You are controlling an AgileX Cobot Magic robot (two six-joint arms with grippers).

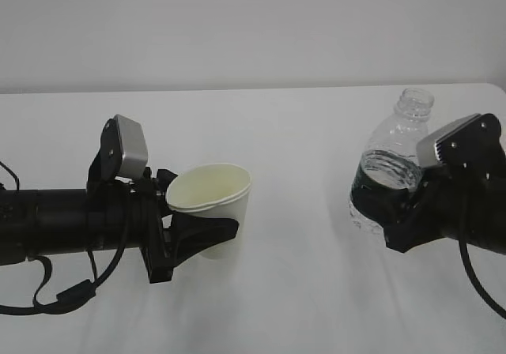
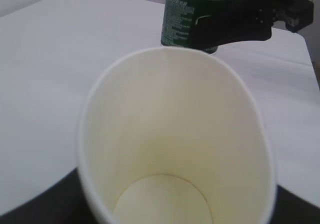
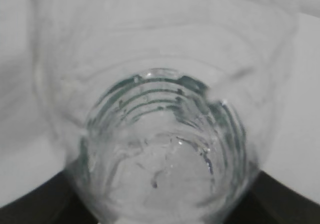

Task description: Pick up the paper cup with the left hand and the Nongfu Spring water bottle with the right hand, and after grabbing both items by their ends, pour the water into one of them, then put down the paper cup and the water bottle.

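Paper cup: light, thin-walled, crushes easily, so my left hand clasps its lower body gently, jaws part-way apart around it, cup above the table, empty inside. Nongfu Spring water bottle: uncapped, slick, soft plastic, heavier with water. My right hand grips its labelled waist, jaws at bottle width; the two are well apart.

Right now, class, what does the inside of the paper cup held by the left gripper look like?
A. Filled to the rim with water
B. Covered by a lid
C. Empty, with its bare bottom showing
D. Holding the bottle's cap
C: the left wrist view looks straight into the paper cup and shows its bare cream bottom, with no water, lid or cap in it.
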